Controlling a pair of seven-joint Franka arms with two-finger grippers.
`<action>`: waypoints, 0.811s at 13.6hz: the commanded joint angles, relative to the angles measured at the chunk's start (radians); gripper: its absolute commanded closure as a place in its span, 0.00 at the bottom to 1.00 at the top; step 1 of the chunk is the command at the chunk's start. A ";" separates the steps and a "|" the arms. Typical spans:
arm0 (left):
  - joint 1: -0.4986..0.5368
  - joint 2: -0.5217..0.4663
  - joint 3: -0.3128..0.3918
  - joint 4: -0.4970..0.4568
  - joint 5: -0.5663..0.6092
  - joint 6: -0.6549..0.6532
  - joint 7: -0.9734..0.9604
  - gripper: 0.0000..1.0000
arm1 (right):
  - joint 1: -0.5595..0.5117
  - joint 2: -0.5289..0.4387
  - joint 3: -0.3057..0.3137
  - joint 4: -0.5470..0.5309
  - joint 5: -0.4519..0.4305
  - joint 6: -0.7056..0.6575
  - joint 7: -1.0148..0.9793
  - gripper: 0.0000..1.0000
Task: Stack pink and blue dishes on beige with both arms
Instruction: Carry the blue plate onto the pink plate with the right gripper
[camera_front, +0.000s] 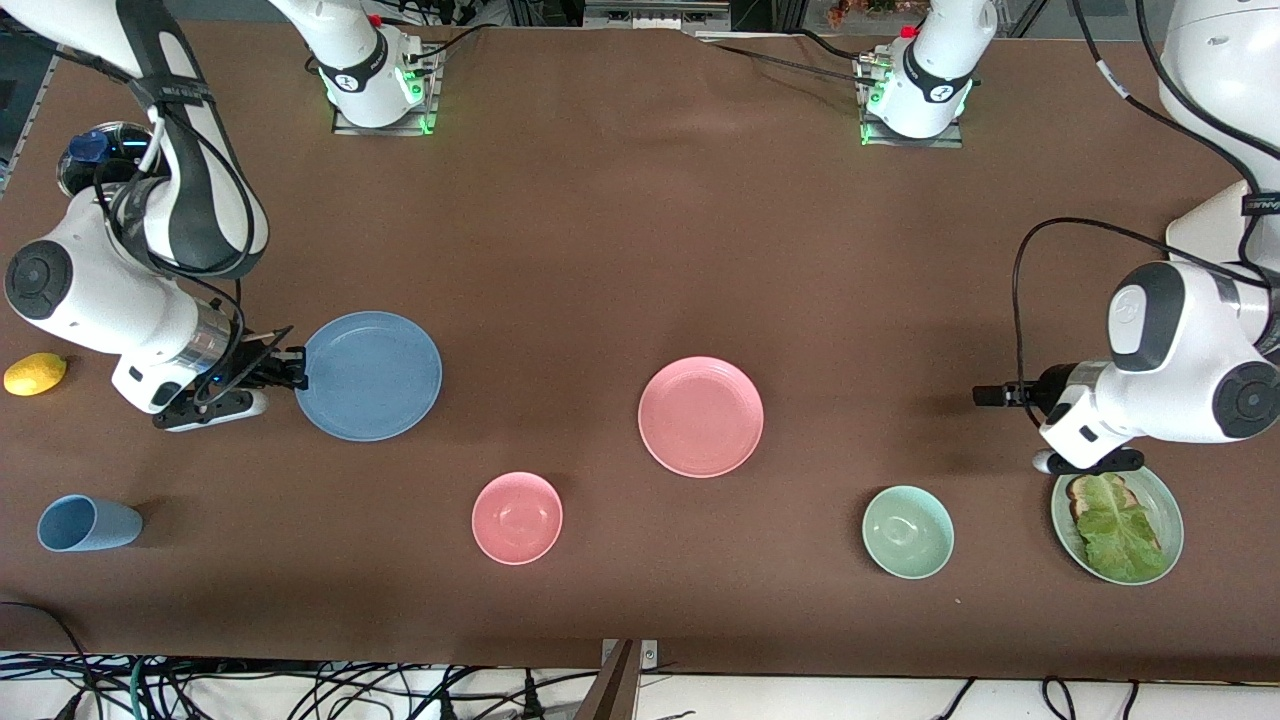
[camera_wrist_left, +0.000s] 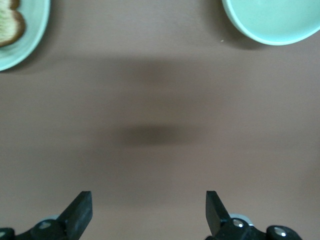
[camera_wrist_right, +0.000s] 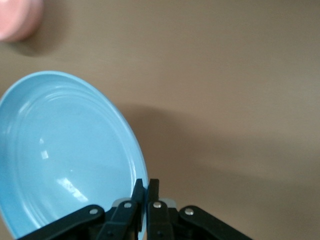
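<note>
The right gripper pinches the rim of the blue plate at the edge toward the right arm's end of the brown table, its fingers pressed together on the thin lip. In the right wrist view the blue plate looks tilted, with a shadow on the cloth beside it. The pink plate lies flat near the middle of the table, well apart from the blue one, with bare cloth between them and all around its rim.

The left gripper hangs over bare table at the left arm's end, jaws spread wide and holding nothing; the left wrist view shows both fingertips apart above open cloth.

Nearer the front camera sits a row of smaller pieces: a blue cup on its side, a pink bowl, a green bowl and a green plate of lettuce and toast, just beside the left arm's wrist. A lemon rests near the table edge at the right arm's end. No beige plate shows in any view.
</note>
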 joint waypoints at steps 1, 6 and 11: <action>0.020 -0.059 -0.005 -0.004 0.056 -0.046 0.021 0.00 | 0.084 0.002 0.004 0.081 0.051 -0.075 0.090 1.00; 0.023 -0.142 -0.017 0.000 0.130 -0.092 0.008 0.00 | 0.325 0.077 -0.024 0.150 0.048 -0.065 0.409 1.00; -0.055 -0.314 0.039 -0.047 0.042 -0.092 0.011 0.00 | 0.630 0.319 -0.140 0.375 0.042 0.062 0.780 1.00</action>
